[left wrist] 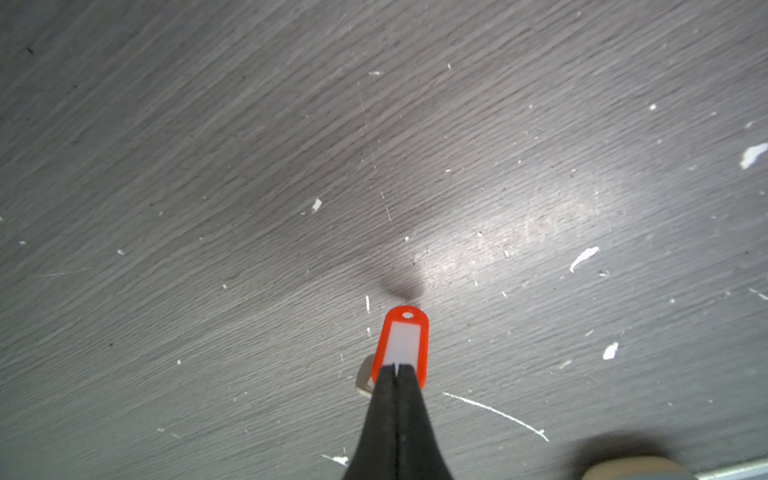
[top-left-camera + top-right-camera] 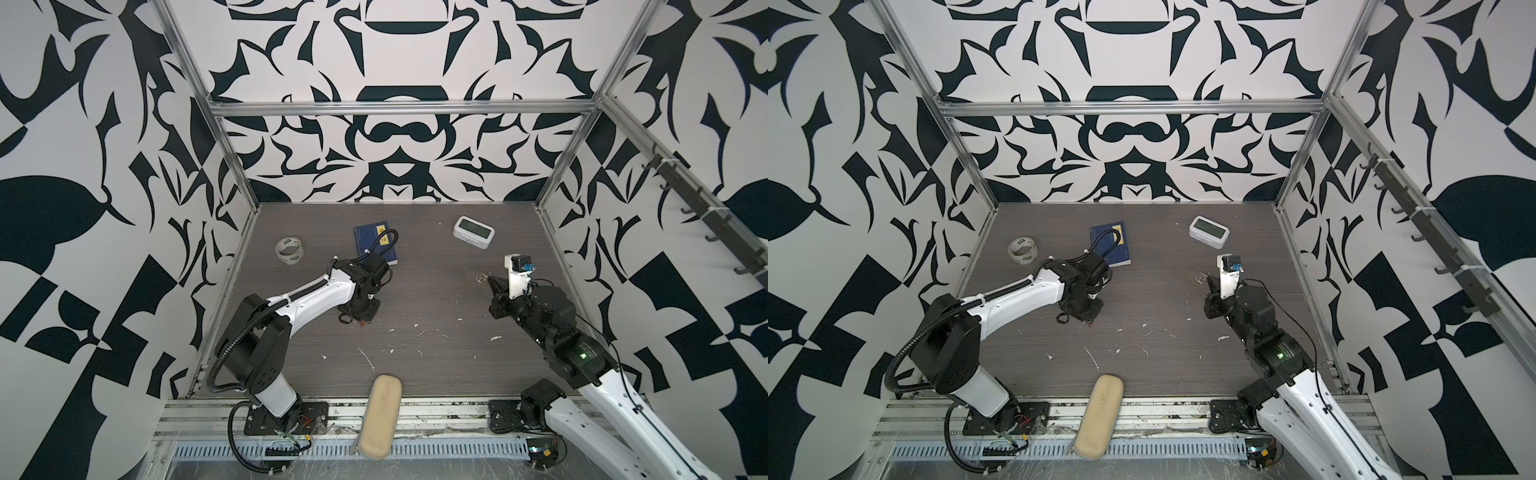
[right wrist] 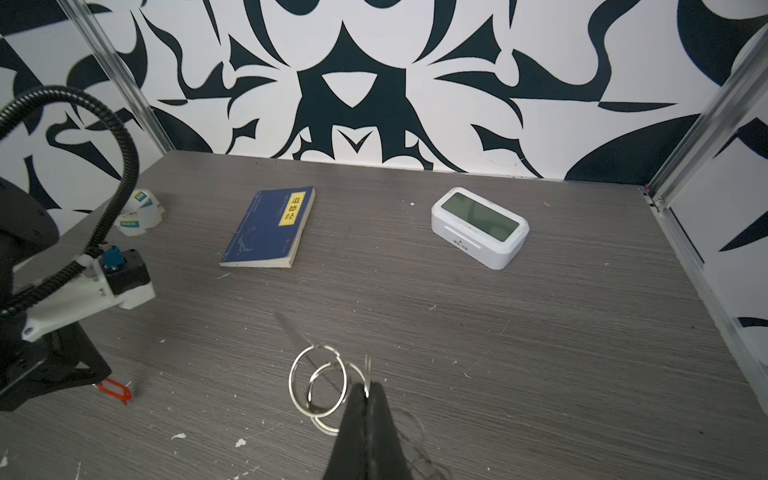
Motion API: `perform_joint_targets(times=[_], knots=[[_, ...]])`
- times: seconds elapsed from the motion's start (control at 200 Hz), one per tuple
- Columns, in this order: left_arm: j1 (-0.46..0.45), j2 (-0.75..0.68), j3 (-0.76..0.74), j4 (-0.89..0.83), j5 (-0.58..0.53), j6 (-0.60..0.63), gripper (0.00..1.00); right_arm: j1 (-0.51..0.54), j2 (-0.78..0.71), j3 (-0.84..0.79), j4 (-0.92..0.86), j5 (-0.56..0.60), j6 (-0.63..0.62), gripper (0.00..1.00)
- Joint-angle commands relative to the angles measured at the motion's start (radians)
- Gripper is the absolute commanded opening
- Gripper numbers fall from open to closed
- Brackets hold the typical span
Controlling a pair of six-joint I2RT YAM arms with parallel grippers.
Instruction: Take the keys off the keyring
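Left gripper (image 1: 398, 370): clamped shut on one end of the red tag (image 1: 402, 338), low over the table (image 1: 208, 166), at about 9 o'clock from the table's middle in both top views
Red tag: sticking out from the closed tips, hole end free, nothing seen threaded through the hole; touching the table or just above it, cannot tell which
Right gripper (image 3: 368, 390): pinched shut on the metal rings (image 3: 318, 384), at about 3 o'clock from the table's middle, well apart from the left gripper
Metal rings: several silvery loops of differing width, linked in a bunch, held high over the table, with a faint shadow beneath; no key blade clearly seen among them
Pale piece (image 1: 365, 379): peeking out beside the tag at the left tips; key or paint fleck, cannot tell
Done, by judgement: tag parted from the rings, one in each gripper
Left, by judgement: any key on the rings to be slid off, if one is there; tag and rings to be set down
Bystanders: book (image 3: 268, 226) at 11 o'clock, clock (image 3: 480, 226) at 1 o'clock, tape roll (image 2: 289, 249) at 10 o'clock, all untouched
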Motion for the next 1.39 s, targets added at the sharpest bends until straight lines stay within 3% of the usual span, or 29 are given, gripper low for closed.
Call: perform_joint_targets(times=[0.0, 0.18, 0.41, 0.49, 0.77, 1.095, 1.39], knots=[[0.026, 0.066, 0.028, -0.038, 0.024, -0.014, 0.01, 0.001, 0.010, 0.025, 0.031, 0.025, -0.049, 0.00], [0.058, 0.185, 0.142, -0.037, 0.029, 0.025, 0.11, 0.001, 0.029, 0.036, 0.036, 0.016, -0.078, 0.00], [0.062, 0.212, 0.224, -0.012, 0.002, 0.044, 0.59, 0.001, 0.053, 0.061, -0.023, -0.001, -0.093, 0.00], [0.062, 0.189, 0.234, 0.004, -0.029, 0.048, 0.66, 0.001, 0.050, 0.057, -0.048, 0.006, -0.090, 0.00], [0.067, -0.001, 0.127, 0.283, -0.048, 0.067, 0.77, 0.002, 0.027, -0.002, -0.075, -0.007, -0.022, 0.00], [0.068, 0.000, 0.169, 0.298, -0.024, 0.074, 0.79, 0.002, -0.010, -0.087, -0.096, -0.055, 0.091, 0.00], [0.068, 0.017, 0.199, 0.268, -0.020, 0.068, 0.81, 0.006, 0.095, -0.035, -0.205, -0.157, 0.117, 0.00]])
